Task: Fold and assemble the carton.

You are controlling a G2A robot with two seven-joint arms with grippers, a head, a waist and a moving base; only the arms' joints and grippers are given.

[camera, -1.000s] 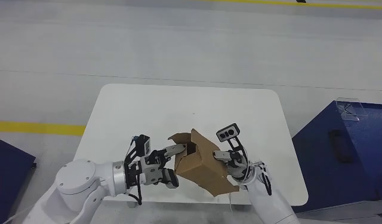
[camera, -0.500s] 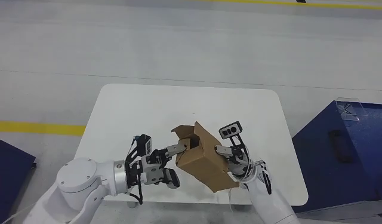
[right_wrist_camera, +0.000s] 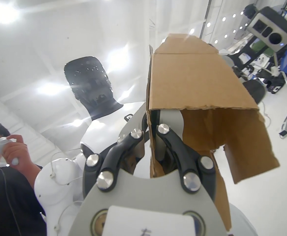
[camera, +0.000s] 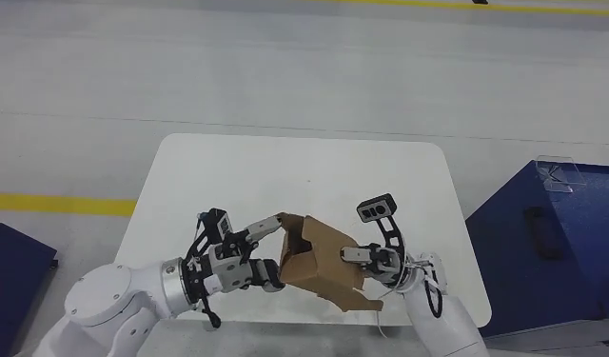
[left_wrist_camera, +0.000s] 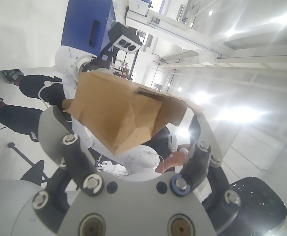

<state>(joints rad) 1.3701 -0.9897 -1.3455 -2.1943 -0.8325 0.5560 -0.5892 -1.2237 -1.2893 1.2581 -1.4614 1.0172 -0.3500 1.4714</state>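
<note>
The right gripper (right_wrist_camera: 151,124) is pinching one side wall of the carton (right_wrist_camera: 195,82) at its open end, one finger sitting inside the box and the other outside, the jaws closed down to the thickness of the card. That grip is probably acting as the anchor, holding the brown sleeve steady while the other arm works on it. The left gripper (left_wrist_camera: 123,116) is standing wide open at the opposite end, gripping nothing, its two fingers straddling that end. The edge of a flap (left_wrist_camera: 173,103) is lying just against one fingertip, so the spread jaws seem to be placed to press the end panels inward rather than to grasp them. At the right gripper's end another loose flap (right_wrist_camera: 251,153) is hanging outward, unfolded. The carton is being held tilted in the air between the two arms, above the near edge of the white table (camera: 285,167), which is likely leaving both ends free to fold. By this look the box is opened into a tube and neither end is closed yet
</note>
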